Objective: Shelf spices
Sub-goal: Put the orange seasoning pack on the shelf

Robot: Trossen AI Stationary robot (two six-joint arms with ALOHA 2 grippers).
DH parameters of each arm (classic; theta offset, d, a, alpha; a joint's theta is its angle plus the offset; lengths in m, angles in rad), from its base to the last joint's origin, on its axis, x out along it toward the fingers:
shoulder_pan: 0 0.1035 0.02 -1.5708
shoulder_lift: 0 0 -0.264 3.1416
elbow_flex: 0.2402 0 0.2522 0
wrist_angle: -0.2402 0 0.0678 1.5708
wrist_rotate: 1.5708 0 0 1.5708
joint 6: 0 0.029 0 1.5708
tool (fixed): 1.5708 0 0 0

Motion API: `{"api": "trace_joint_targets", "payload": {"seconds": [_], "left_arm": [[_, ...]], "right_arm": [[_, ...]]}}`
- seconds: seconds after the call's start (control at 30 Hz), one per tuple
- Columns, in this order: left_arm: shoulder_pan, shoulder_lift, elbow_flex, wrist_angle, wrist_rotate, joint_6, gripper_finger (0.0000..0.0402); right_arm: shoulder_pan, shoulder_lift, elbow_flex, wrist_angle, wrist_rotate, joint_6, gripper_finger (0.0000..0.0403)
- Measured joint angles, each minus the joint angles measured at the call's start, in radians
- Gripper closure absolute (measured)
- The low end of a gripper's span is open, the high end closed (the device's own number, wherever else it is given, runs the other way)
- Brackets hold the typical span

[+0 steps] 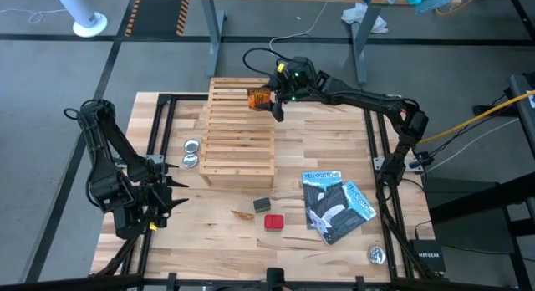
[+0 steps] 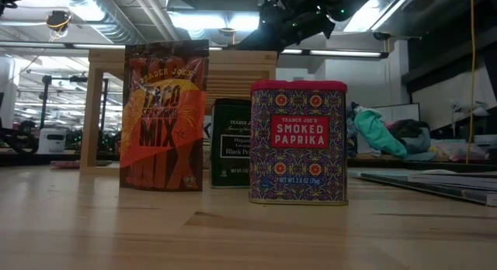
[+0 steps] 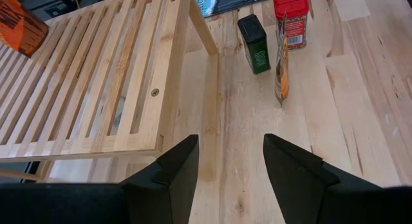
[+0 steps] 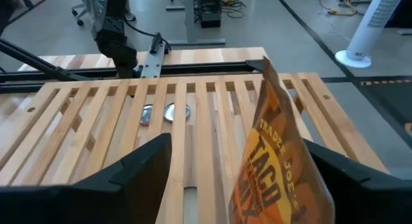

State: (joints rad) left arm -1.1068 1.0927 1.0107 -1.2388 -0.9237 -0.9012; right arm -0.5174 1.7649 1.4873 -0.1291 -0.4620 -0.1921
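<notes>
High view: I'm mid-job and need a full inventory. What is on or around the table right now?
light wooden slatted rack: one, pale wood, mid-table.
orange crinkly taco mix packets: two, orange-brown; one on the rack's far end between the right jaws, one standing on the table beside the boxes.
red paprika box: one, red-topped, on the table next to the booklets.
dark pepper box: one, dark green-grey, beside the red box.
round silver tins: three; two left of the rack, one at the table's right front corner.
blue-and-black booklets: two, overlapping, right of the boxes.
left gripper: dark, jaws open and empty, left of the rack.
right gripper: dark, jaws open, over the rack.
</notes>
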Motion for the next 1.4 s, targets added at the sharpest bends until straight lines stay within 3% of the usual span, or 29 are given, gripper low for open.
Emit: {"api": "trace_joint_targets", "payload": {"seconds": [0.67,1.03,1.4], "left_arm": [[0.0,0.0,0.0,0.0,0.0,0.0,0.0233],[0.0,0.0,0.0,0.0,0.0,0.0,0.0233],[0.0,0.0,0.0,0.0,0.0,0.0,0.0233]], "right_arm": [[0.0,-0.001,0.004,0.015,0.0,-0.022,0.0113],[0.0,-0.001,0.005,0.04,0.063,-0.078,0.0113],[0.001,-0.001,0.005,0.036,0.033,-0.076,0.0113]]}}
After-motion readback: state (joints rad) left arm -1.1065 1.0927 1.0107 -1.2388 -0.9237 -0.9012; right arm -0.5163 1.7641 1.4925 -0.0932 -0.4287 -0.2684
